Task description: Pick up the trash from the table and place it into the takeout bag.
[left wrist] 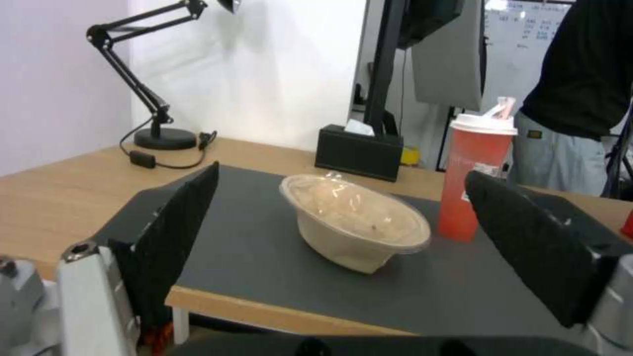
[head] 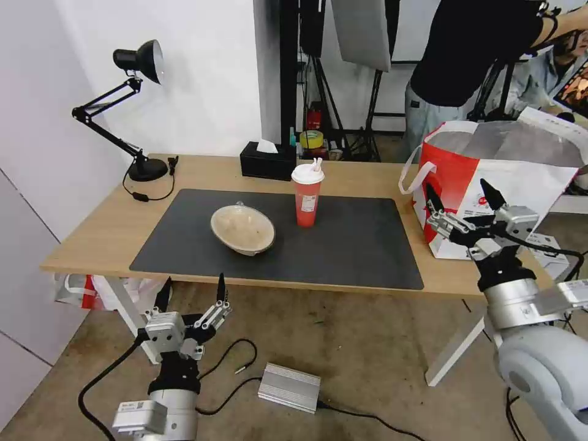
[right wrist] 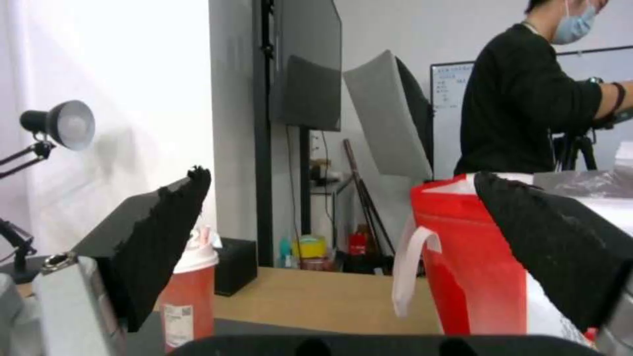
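Left gripper (head: pixel 193 293) is above table height, in front of the near (head: pixel 92 239) edge, fingers spread, empty. Right gripper (head: pixel 460 197) spread too, in front of takeout bag (head: pixel 527 177). Beige bowl (head: pixel 242 229) & red cup (head: pixel 307 195) sit on mat. Risk: tilted bowl slips or tall cup tips if nudged.

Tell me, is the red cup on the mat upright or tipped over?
Upright. The red cup stands on its base on the dark mat, white lid on top.

I'm looking into a studio-like lab: behind the table (head: pixel 92 239) stand light stands (head: pixel 324 92), a reflector panel (head: pixel 361 30) and a whiteboard (right wrist: pixel 448 99); a desk lamp (head: pixel 138 61) sits on its far corner.
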{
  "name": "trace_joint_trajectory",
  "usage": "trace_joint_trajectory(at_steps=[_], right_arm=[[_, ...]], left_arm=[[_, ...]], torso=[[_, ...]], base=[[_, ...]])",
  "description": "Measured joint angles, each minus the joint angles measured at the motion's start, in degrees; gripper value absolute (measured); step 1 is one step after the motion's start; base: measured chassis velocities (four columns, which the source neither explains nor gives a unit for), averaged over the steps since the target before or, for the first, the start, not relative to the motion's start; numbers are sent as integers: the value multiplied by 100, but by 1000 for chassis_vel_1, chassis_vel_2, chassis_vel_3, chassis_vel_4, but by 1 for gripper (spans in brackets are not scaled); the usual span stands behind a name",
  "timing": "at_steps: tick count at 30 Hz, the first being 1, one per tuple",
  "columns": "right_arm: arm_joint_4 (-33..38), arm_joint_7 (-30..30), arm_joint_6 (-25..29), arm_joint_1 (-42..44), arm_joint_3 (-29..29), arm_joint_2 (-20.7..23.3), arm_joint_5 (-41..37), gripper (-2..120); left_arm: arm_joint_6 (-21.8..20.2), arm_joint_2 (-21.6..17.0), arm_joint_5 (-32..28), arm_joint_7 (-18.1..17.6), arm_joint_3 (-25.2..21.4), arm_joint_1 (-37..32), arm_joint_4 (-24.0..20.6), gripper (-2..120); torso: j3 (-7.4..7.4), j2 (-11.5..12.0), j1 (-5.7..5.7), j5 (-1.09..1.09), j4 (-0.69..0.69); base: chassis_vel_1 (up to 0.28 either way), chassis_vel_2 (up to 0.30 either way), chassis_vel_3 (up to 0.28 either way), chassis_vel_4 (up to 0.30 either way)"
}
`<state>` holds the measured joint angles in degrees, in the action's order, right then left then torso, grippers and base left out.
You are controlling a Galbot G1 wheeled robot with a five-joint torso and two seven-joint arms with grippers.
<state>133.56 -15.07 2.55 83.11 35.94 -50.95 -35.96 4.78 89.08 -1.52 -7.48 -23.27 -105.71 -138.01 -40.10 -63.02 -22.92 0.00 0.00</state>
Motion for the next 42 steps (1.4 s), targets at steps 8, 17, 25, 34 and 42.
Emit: trace_joint_trajectory(at_steps=[8,17,25,34,42], right_arm=[[89,-67,111,389,-134,-281,280,100],[98,-54,201,698,-229,-514,472,100],[99,-44,251,870,-355,-687,677,100],[100,-33,387,1092,-490,-814,929,100],[40,-35,537,1287,-643,-976,1218,100]], left_arm=[[1,-26,0,0,-11,-34,-12,100],[1,-51,-4,-1,-29,-37,-25,100],[3,-64,-12,0,-33,-14,-8,100],[3,-129,-126,-6,-106,2,-9,100],[3,-168,-148,-10,-117,21,-12,100]], torso=[[0,0,1,0,0],[0,0,0,0,0],[0,0,0,0,0],[0,0,0,0,0],[0,0,0,0,0]], base=[[0,0,0,0],[0,0,0,0],[0,0,0,0],[0,0,0,0],[0,0,0,0]])
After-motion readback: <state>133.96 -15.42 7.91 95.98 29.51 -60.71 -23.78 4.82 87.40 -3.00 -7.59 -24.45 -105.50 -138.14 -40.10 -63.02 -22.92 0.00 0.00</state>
